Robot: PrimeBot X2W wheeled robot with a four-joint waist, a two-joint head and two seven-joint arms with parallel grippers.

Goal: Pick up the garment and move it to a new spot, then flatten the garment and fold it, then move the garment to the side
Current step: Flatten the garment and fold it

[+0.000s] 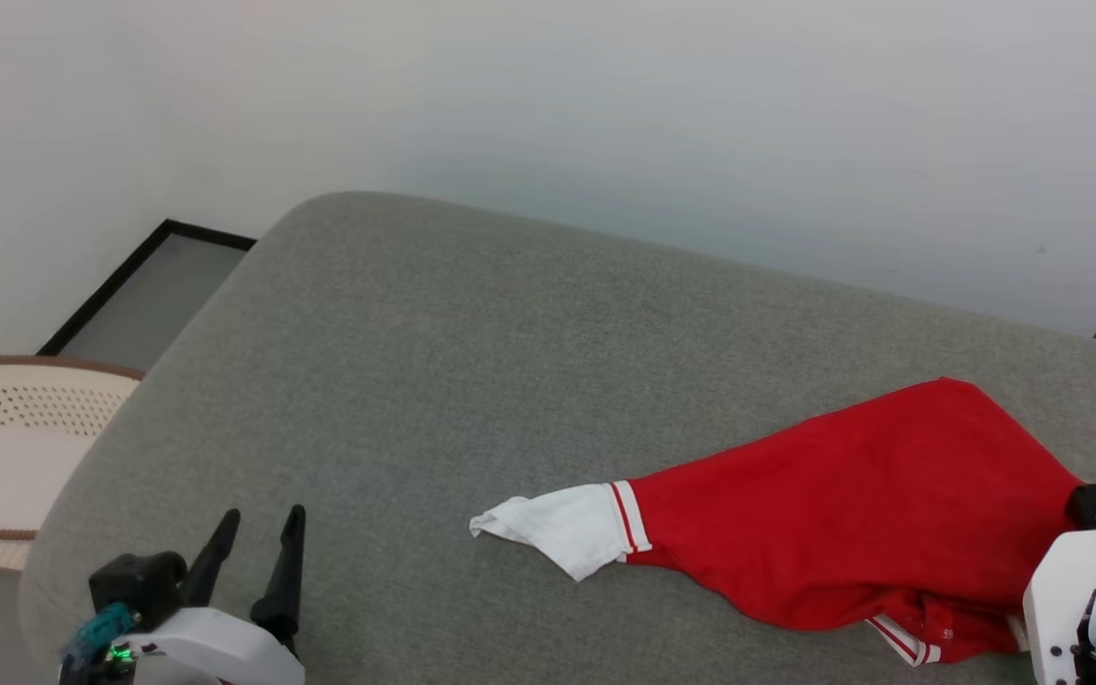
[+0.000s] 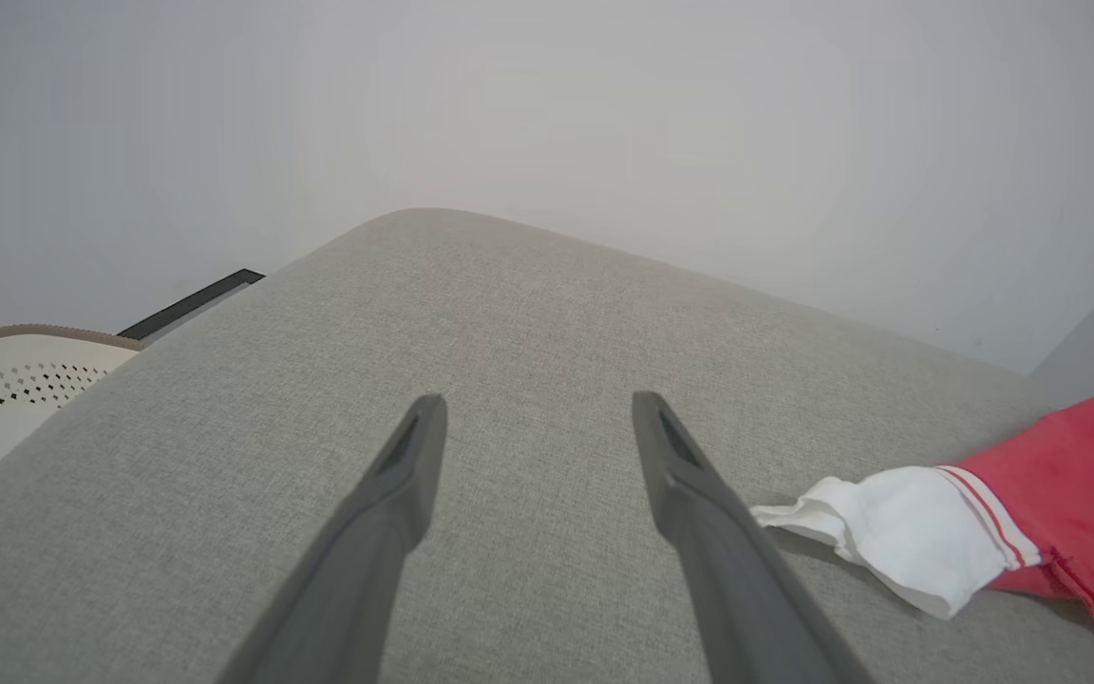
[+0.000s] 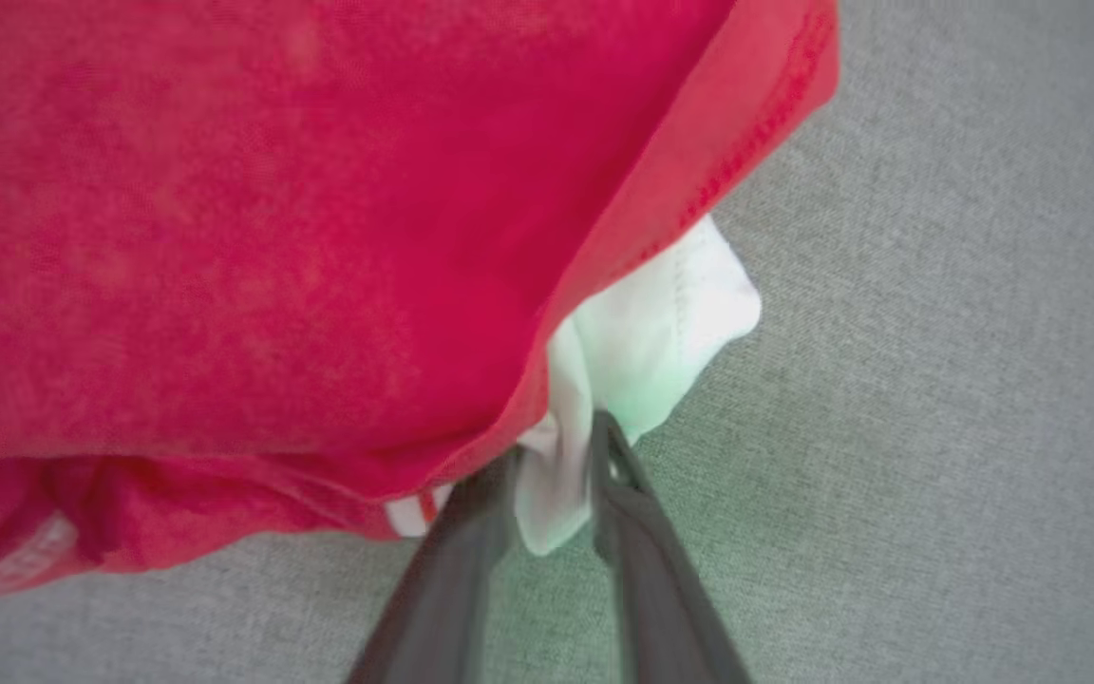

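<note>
— Basket (image 1: pixel 6 414) first: what is sitting in it?

— It is standing off the left end of the grey cushion (image 1: pixel 415 381). It is cream, with holes in its wall and a brown rim. Its pale inner floor is showing, but part of it is running off the edge of the head view, so I cannot tell about the rest.

— And the shirt?

— The shirt (image 1: pixel 852 504) is lying on the right part of the cushion, well apart from the basket. Its red body is bunching up and narrowing toward the left. One white sleeve (image 1: pixel 572 523) with red stripe trim is trailing out to the left, flat on the cushion.

— What is the right gripper doing?

— The right gripper (image 3: pixel 556 446) is pinching a fold of white cloth at the shirt's right edge. Its two dark fingers are nearly together, with the cloth squeezed between them, and red fabric is draping beside them.

— And the left gripper?

— The left gripper (image 1: pixel 263 514) is hovering over the near left part of the cushion. Its fingers are spreading wide, with bare cushion between them. In the left wrist view the sleeve's tip is lying close to one finger; whether they are touching I cannot tell.

— Anything else?

— A black skirting strip is running along the floor behind the basket, by the pale wall (image 1: pixel 605 114).
</note>
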